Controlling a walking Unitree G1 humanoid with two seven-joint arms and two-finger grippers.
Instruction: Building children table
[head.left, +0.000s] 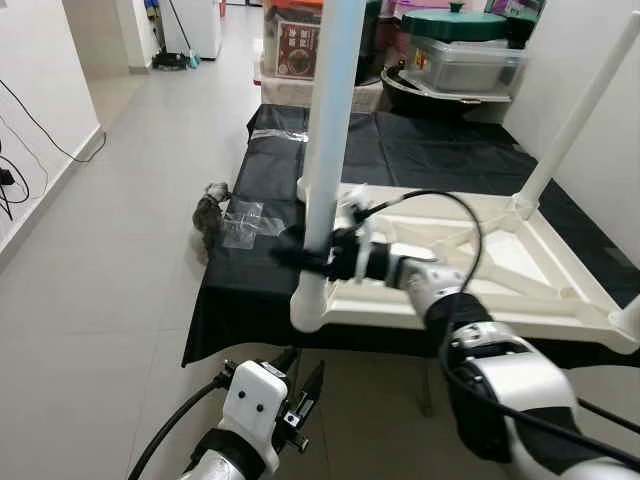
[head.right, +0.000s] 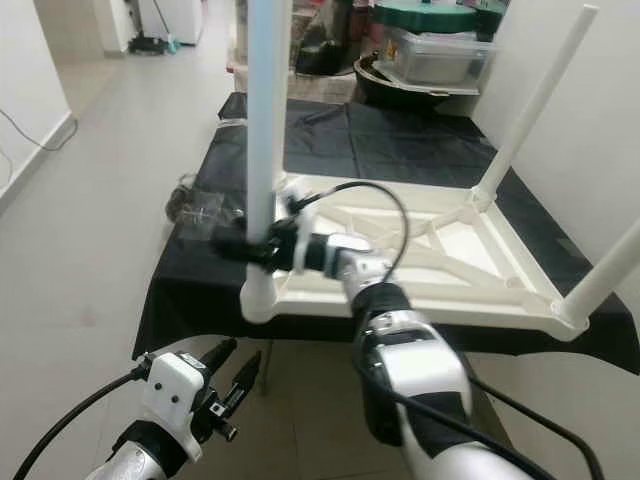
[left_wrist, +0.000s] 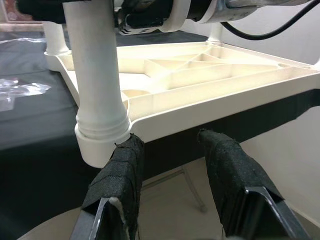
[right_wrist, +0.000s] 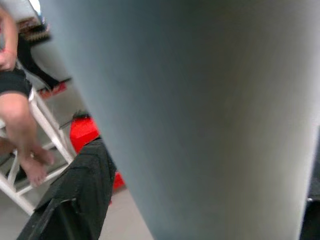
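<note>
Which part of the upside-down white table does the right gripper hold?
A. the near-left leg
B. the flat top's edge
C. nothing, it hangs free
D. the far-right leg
A: the right gripper is closed around the near-left leg, just above its socket, on the table.
</note>
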